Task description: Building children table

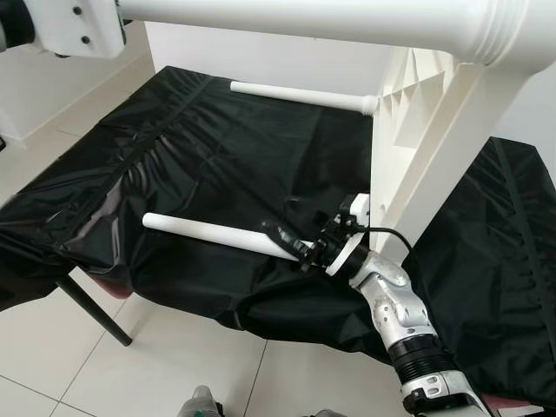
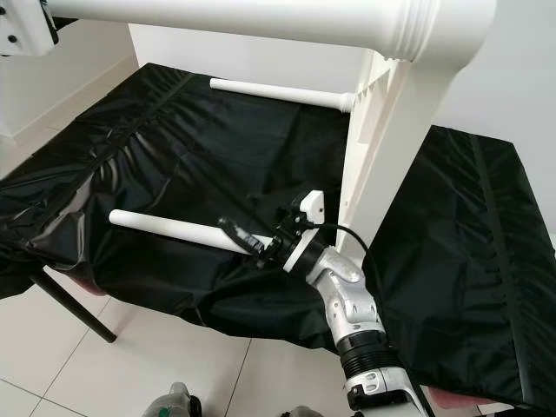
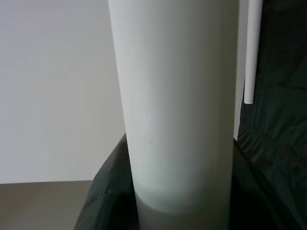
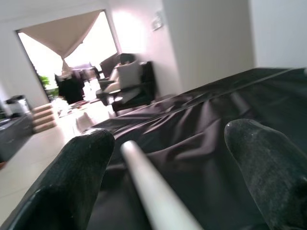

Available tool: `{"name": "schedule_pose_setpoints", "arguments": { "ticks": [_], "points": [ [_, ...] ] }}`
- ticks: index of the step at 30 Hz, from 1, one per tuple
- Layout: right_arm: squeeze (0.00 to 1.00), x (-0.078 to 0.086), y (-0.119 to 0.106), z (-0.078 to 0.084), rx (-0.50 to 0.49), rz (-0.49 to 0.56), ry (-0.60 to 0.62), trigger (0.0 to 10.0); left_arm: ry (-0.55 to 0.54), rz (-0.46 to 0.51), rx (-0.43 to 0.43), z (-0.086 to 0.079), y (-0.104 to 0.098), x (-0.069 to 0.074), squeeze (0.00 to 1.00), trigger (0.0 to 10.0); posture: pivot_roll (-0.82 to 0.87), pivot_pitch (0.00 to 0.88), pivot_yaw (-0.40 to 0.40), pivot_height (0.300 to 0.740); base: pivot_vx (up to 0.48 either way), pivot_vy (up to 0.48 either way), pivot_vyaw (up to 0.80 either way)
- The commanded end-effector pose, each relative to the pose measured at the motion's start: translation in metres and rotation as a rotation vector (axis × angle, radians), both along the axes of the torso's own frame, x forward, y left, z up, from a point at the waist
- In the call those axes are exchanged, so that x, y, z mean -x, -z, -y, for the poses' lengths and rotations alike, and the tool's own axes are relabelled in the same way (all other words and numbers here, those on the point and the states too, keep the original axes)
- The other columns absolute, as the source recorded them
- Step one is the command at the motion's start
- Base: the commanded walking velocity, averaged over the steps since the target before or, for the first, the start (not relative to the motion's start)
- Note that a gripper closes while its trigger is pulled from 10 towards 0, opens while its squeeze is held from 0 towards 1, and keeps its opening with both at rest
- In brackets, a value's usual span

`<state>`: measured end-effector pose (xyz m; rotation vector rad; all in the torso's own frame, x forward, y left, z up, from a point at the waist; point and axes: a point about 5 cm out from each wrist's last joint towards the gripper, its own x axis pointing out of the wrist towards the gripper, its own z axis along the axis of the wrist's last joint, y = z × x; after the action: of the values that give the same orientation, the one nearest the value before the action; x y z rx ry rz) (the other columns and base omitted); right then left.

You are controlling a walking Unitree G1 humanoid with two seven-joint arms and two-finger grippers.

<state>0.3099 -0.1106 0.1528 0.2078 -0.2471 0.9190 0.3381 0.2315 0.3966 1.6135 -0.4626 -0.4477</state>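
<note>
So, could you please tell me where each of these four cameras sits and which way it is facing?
Left eye view: on the head, looking down at the black cloth, a white table leg and the right gripper at its end.
Right eye view: same head, same scene, set slightly to the side; silver right arm at the bottom.
Left wrist view: on the left wrist, pressed close against a thick white tube.
Right wrist view: on the right wrist, looking along that leg between two open fingers toward a lit room.
Shared: that leg shows in both eye views and the right wrist view.
</note>
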Motion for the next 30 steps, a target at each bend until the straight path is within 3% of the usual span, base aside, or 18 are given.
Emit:
{"name": "schedule_pose_setpoints", "arguments": {
  "ticks": [1,4,5,7,13,17,22,30],
  "points": [
    [0.00,-0.006,-0.009,0.011,-0.016,0.031,0.062,10.0,-0.060,0.193,0.157,-0.018,-0.002,-0.001,0.00,0.0,0.18,0.015,-0.018,0.740,0.000,0.000,0.00],
    [0.00,-0.020,-0.027,0.040,-0.049,0.077,0.227,10.0,-0.108,0.194,0.214,-0.032,0.006,0.000,0.00,0.0,0.17,0.014,-0.016,0.740,0.000,0.000,0.00],
    [0.00,-0.020,-0.027,0.040,-0.049,0.077,0.227,10.0,-0.108,0.194,0.214,-0.032,0.006,0.000,0.00,0.0,0.17,0.014,-0.016,0.740,0.000,0.000,0.00],
    [0.00,-0.027,-0.041,0.058,-0.080,0.108,0.336,10.0,-0.154,0.207,0.267,-0.044,0.009,0.003,0.00,0.0,0.16,0.011,-0.019,0.740,0.000,0.000,0.00],
    [0.00,-0.029,-0.048,0.067,-0.094,0.127,0.403,10.0,-0.181,0.212,0.295,-0.052,0.012,0.004,0.00,0.0,0.15,0.012,-0.020,0.740,0.000,0.000,0.00],
    [0.00,-0.029,-0.058,0.081,-0.093,0.147,0.489,10.0,-0.235,0.198,0.352,-0.067,0.024,0.004,0.00,0.0,0.13,0.014,-0.028,0.740,0.000,0.000,0.00],
    [0.00,-0.027,-0.068,0.106,-0.021,0.188,0.544,10.0,-0.268,0.197,0.429,-0.074,0.040,0.005,0.00,0.0,0.10,0.019,-0.046,0.740,0.000,0.000,0.00],
    [0.00,-0.025,-0.074,0.117,0.067,0.236,0.575,10.0,-0.292,0.210,0.471,-0.078,0.050,0.005,0.00,0.0,0.09,0.025,-0.060,0.740,0.000,0.000,0.00]
  ]
}}
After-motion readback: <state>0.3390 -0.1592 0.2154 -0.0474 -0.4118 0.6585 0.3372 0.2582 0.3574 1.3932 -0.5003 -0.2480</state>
